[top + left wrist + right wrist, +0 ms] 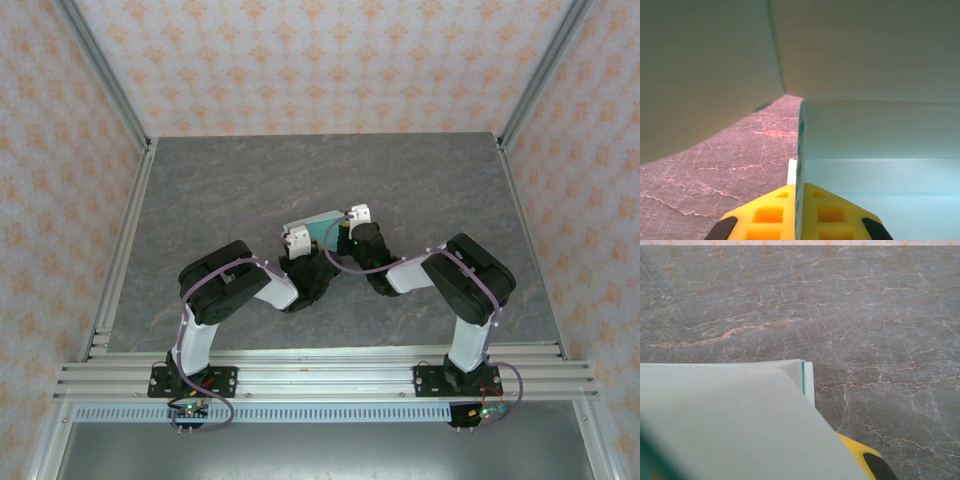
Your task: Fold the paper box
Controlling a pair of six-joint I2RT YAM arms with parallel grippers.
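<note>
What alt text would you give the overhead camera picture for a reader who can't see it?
The left arm and right arm bend inward and meet at a small pale mint-blue paper box near the middle of a grey marbled table. Pale walls with an orange pattern enclose the table on three sides.

Your two black-and-white arms bend inward, elbows splayed, wrists nearly meeting. Your left gripper point(298, 240) is clamped, its yellow fingers point(827, 217) pinching the edge of the pale mint-blue card box point(875, 130). Your right gripper point(357, 215) is closed too, card lying over its finger.
</note>
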